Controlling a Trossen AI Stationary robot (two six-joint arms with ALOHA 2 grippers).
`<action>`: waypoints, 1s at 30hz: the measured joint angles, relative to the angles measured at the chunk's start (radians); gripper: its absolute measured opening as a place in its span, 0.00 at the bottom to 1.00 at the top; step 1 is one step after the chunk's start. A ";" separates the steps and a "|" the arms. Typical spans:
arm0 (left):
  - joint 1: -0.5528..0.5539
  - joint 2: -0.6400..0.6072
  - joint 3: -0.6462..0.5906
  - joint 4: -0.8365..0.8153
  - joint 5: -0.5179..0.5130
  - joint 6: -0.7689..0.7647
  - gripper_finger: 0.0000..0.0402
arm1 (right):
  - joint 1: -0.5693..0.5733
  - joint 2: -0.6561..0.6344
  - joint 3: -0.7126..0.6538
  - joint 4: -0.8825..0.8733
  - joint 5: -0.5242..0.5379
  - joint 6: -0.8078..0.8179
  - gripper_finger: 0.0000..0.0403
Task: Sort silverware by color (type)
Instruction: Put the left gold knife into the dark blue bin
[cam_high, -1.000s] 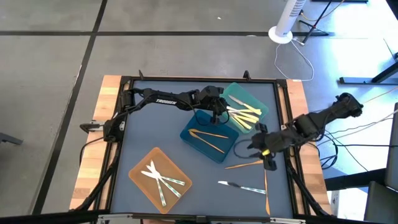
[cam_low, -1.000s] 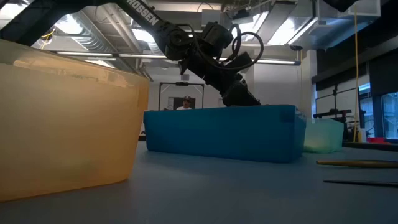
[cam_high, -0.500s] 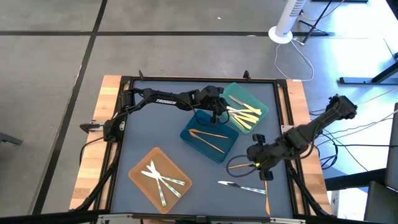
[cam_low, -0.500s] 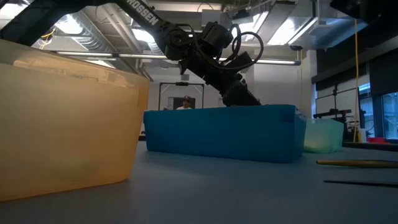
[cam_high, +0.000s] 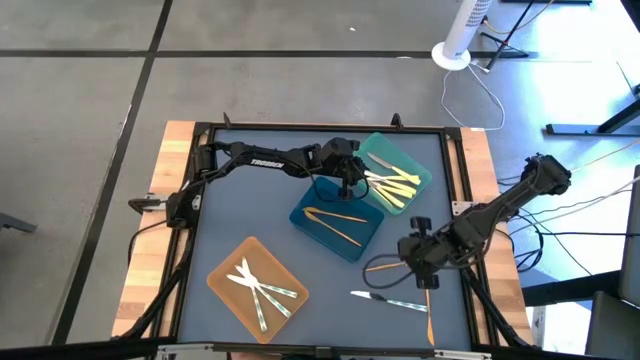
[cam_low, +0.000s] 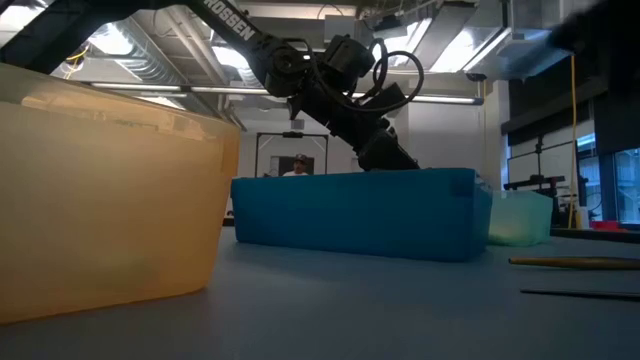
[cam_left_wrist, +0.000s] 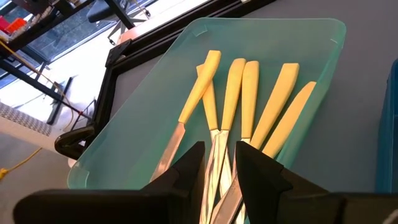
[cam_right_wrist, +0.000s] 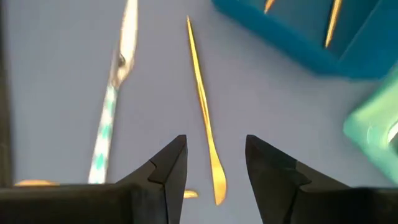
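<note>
Black jointed arms (cam_high: 265, 160), white lettering

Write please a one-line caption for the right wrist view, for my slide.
Open right end effector poised above an orange utensil lying on the table, beside a green-and-white-handled knife.

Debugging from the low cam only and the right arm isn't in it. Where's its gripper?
Observer: The right gripper is open, over a loose orange piece on the table, near the blue tray.
Operator: Holding anything?
Observer: No. The piece lies flat on the table, in line with the gap between the fingers.
Operator: What's in the blue tray? I only see its wall.
Observer: Two orange pieces.
</note>
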 joint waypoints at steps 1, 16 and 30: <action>0.000 0.000 0.000 0.000 0.000 0.000 0.21 | 0.000 0.000 -0.030 0.006 -0.016 0.001 0.37; 0.000 0.000 0.000 0.000 0.000 0.000 0.21 | -0.001 -0.003 -0.351 0.379 -0.035 0.023 0.37; 0.000 0.000 0.000 0.001 0.000 0.000 0.21 | -0.001 -0.003 -0.450 0.578 0.007 0.019 0.37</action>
